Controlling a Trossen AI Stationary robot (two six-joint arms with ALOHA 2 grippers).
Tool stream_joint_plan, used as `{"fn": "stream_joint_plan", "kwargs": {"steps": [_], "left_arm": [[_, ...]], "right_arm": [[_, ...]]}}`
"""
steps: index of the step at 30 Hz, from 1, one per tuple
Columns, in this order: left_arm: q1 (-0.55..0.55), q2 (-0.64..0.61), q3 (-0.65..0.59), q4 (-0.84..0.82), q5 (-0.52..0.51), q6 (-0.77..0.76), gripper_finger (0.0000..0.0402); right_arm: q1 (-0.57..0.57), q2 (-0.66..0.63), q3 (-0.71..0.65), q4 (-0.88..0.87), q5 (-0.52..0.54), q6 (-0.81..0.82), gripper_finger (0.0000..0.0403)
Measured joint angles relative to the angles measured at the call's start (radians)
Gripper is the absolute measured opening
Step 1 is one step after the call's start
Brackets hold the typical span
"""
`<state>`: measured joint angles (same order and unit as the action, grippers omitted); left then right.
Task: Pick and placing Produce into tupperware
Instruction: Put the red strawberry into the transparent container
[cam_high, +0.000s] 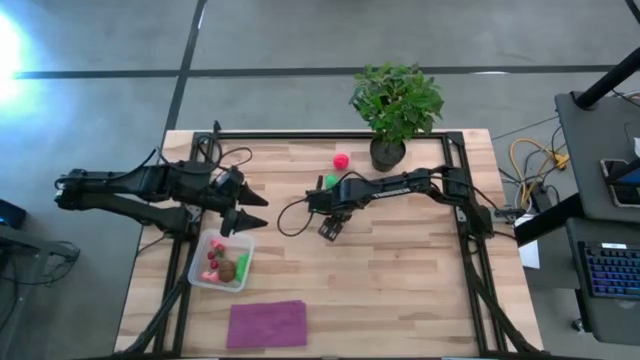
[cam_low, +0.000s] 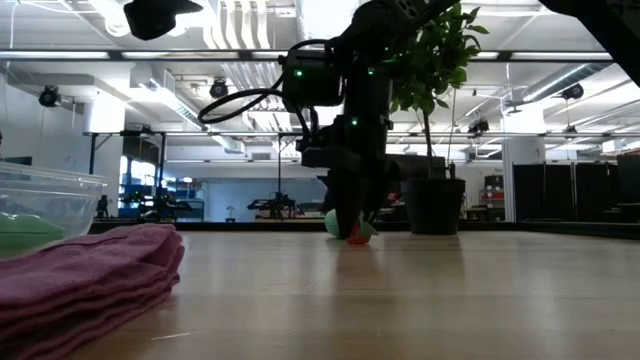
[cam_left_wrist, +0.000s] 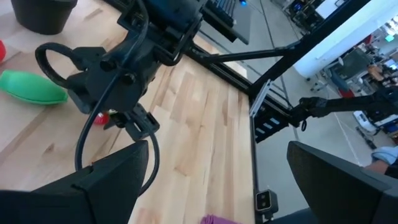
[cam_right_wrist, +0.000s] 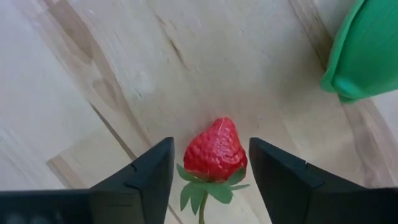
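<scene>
Overhead: right gripper (cam_high: 331, 228) lowered to mid-worktop (cam_high: 400, 280), just beside a green piece (cam_high: 330, 181); left gripper (cam_high: 246, 210) hovering above the clear tub (cam_high: 198, 275), already holding red, green and brown pieces; purple cloth (cam_high: 267, 324) near the front edge, potted plant (cam_high: 396, 105) at the back. Level view: strawberry (cam_low: 357, 236) on the wood beneath the right arm. Right wrist: fingers (cam_right_wrist: 146, 177) partly open, flanking the strawberry (cam_right_wrist: 214, 151), not touching it. Left wrist: fingers (cam_left_wrist: 102, 186) wide apart, holding nothing.
</scene>
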<state>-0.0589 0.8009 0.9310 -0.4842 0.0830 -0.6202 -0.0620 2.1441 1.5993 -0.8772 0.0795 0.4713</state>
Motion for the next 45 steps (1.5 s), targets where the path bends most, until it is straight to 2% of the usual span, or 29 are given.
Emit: {"fn": "stream_joint_plan", "kwargs": {"steps": [7,12,17,24,29,36,41,45], "left_arm": [[-0.001,-0.018,0.008,0.059,-0.003,0.067,0.0368],[-0.002,-0.076,0.031,0.065,-0.003,0.085,0.0368],[-0.002,-0.162,0.026,-0.009,-0.018,0.08,0.0368],[-0.002,-0.329,-0.014,-0.121,-0.075,0.052,0.0368],[-0.002,-0.47,-0.114,-0.145,-0.086,0.018,0.0368],[-0.002,-0.665,-0.344,-0.253,-0.084,-0.216,0.0368],[-0.002,-0.77,-0.455,-0.126,-0.083,-0.235,0.0368],[-0.002,-0.771,-0.484,-0.112,-0.051,-0.239,0.0368]], "right_arm": [[0.0,0.0,-0.004,0.001,-0.001,0.0,0.0161],[0.0,0.0,-0.005,0.002,-0.013,0.0,0.0135],[0.0,-0.007,0.002,0.003,-0.039,-0.004,0.0138],[0.0,-0.029,0.079,0.062,-0.202,-0.041,0.0145],[0.0,-0.03,0.217,0.122,-0.271,-0.081,0.0139],[-0.018,-0.032,0.404,0.153,-0.335,-0.075,0.0143],[-0.037,-0.032,0.445,0.173,-0.387,-0.016,0.0143],[-0.042,-0.032,0.442,0.202,-0.428,0.033,0.0143]]}}
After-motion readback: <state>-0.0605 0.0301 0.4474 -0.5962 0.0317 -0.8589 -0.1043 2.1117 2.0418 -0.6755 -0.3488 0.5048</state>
